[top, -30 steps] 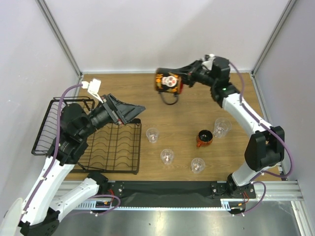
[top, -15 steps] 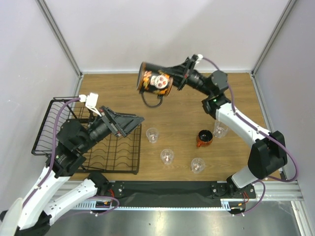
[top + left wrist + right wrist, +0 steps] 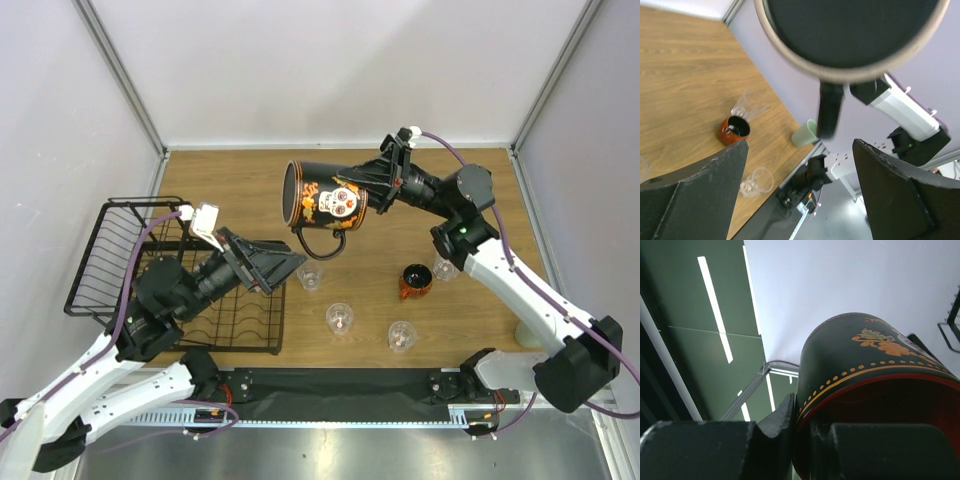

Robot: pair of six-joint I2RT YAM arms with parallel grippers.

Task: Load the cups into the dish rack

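My right gripper (image 3: 378, 188) is shut on the rim of the dark mug (image 3: 325, 203), one finger inside and one outside, and holds it on its side in the air with the handle hanging down. The right wrist view shows that pinch (image 3: 812, 440) on the mug (image 3: 875, 365). My left gripper (image 3: 288, 266) is open just below the mug, not touching it. In the left wrist view the mug's base (image 3: 855, 35) fills the top, beyond the open gripper (image 3: 800, 150). The black wire dish rack (image 3: 110, 250) lies at the left.
On the wooden table stand clear tumblers (image 3: 310, 275), (image 3: 340, 318), (image 3: 402, 336), another clear tumbler (image 3: 447, 263), and the orange-red cup (image 3: 415, 282). A mint-green cup (image 3: 805, 133) sits at the table's front right edge. Grey walls close in the back and sides.
The right arm has carried the mug left and nearer, turning its base toward the left gripper. The left arm has moved slightly nearer, to under the mug.
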